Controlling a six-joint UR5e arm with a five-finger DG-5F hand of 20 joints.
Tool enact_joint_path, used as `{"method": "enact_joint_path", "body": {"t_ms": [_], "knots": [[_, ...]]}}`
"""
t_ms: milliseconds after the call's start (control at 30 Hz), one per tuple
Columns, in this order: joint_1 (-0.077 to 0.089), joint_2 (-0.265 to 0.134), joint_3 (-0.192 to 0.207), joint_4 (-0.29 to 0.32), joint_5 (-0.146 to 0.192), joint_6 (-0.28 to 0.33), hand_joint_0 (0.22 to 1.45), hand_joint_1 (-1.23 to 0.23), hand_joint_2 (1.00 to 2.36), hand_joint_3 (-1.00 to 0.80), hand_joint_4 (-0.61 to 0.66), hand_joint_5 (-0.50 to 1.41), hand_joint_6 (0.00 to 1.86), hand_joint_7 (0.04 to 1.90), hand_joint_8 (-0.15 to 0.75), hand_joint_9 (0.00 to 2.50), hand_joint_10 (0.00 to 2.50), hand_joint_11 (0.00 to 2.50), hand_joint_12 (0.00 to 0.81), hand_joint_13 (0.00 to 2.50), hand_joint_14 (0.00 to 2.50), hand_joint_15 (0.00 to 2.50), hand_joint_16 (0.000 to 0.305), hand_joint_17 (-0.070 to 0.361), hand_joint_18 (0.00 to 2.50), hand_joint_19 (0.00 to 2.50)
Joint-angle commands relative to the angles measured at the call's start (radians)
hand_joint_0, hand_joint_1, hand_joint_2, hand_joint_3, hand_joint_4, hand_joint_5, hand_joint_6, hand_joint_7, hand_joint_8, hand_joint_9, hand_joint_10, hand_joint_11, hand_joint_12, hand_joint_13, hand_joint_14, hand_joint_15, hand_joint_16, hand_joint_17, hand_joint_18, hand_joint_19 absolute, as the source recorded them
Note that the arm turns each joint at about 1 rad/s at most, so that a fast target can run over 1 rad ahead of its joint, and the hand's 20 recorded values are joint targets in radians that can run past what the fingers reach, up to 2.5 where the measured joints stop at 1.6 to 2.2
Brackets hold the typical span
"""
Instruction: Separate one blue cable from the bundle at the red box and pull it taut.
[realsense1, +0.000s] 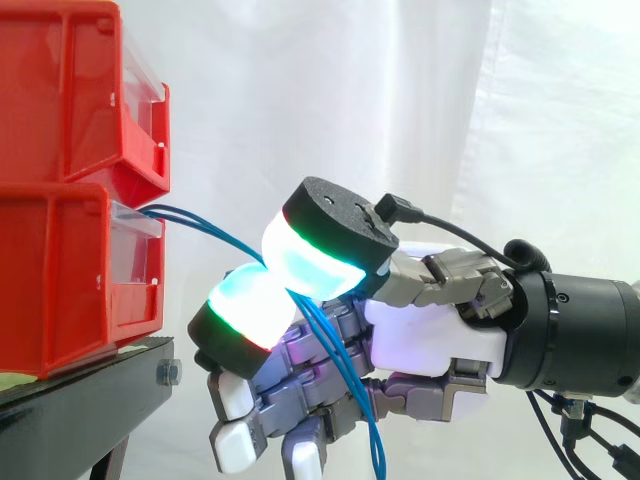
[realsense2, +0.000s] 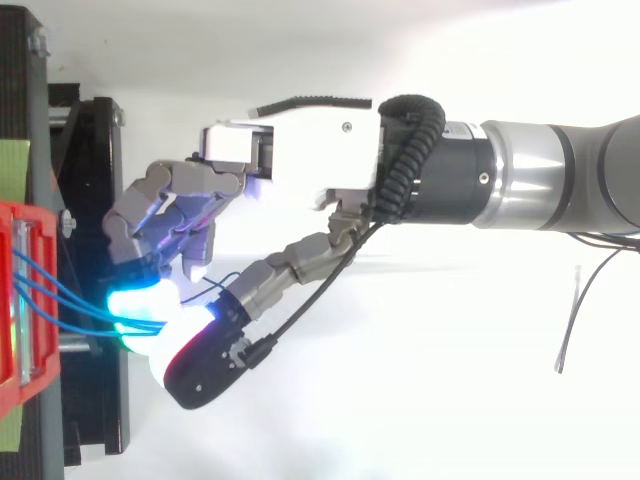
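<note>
Thin blue cables (realsense1: 197, 222) come out of the front of the lower red bin (realsense1: 60, 280) and run right and slightly down to my hand (realsense1: 430, 340). Two thick glowing fingertips (realsense1: 315, 262) are pressed together on the cables just right of the bin. Below the pinch the strands hang down across the curled fingers. From above, the cables (realsense2: 70, 303) fan out from the red bin (realsense2: 12, 300) and meet at the cyan-glowing pads (realsense2: 135, 300). More than one strand is in the pinch. The hand (realsense2: 300, 150) reaches in from the right.
A second red bin (realsense1: 70, 90) is stacked on the lower one. Both rest on a black stand (realsense1: 90, 385) at the left. A white curtain hangs behind. A thin loose wire (realsense2: 575, 320) lies at the right in the top view.
</note>
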Motion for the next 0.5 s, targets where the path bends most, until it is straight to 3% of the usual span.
{"method": "enact_joint_path", "body": {"t_ms": [0,300,467], "knots": [[-0.001,0.0,0.0,0.0,-0.005,0.001,0.66,-0.94,1.0,-0.5,0.26,-0.2,0.95,1.03,0.425,1.0,0.02,1.1,0.411,0.91,0.02,0.55,0.051,0.115,0.95,0.6],[-0.003,0.0,0.002,0.0,-0.008,0.004,0.51,-0.88,1.0,-0.5,0.28,-0.19,0.94,1.04,0.45,1.04,0.02,1.11,0.433,0.93,0.02,0.55,0.056,0.125,0.99,0.61],[-0.001,0.0,0.003,0.0,-0.008,0.004,0.47,-0.67,1.0,-0.5,0.28,-0.18,0.92,1.01,0.469,1.02,0.02,1.04,0.44,0.91,0.02,0.53,0.06,0.134,0.99,0.63]]}}
